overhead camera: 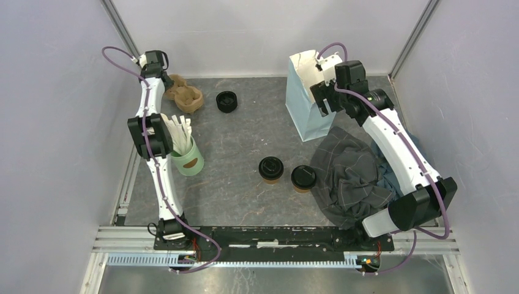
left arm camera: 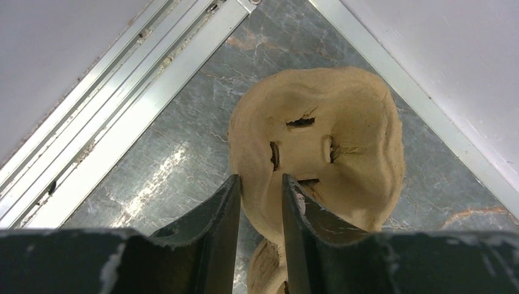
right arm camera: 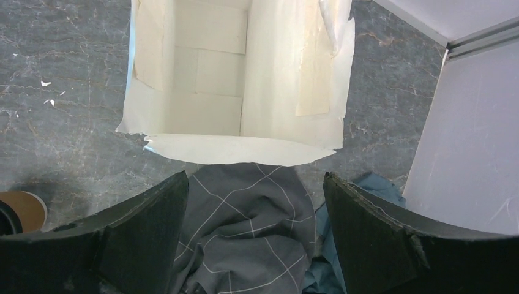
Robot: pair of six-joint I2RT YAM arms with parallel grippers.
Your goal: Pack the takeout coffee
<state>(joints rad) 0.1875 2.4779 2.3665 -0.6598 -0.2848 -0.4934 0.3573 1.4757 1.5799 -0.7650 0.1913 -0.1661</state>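
Two takeout coffees, brown paper cups with black lids [overhead camera: 270, 169] [overhead camera: 303, 178], stand upright side by side on the mid-table. The side of one shows at the left edge of the right wrist view [right arm camera: 18, 211]. My left gripper [overhead camera: 166, 86] [left arm camera: 261, 179] is at the back left corner, its jaws narrowed on the rim of a tan pulp cup carrier [left arm camera: 343, 122] [overhead camera: 185, 96], one finger outside and one inside a hollow. My right gripper [overhead camera: 323, 101] [right arm camera: 256, 177] hangs open and empty beside the open white-lined paper bag [overhead camera: 306, 104] [right arm camera: 245, 149].
A grey checked cloth [overhead camera: 349, 177] [right arm camera: 245, 233] over a blue one lies heaped under my right arm, touching the right-hand coffee. A stack of black lids [overhead camera: 227, 101] sits at the back. A green cup of white sticks [overhead camera: 188, 158] stands by my left arm. Walls close in on the sides.
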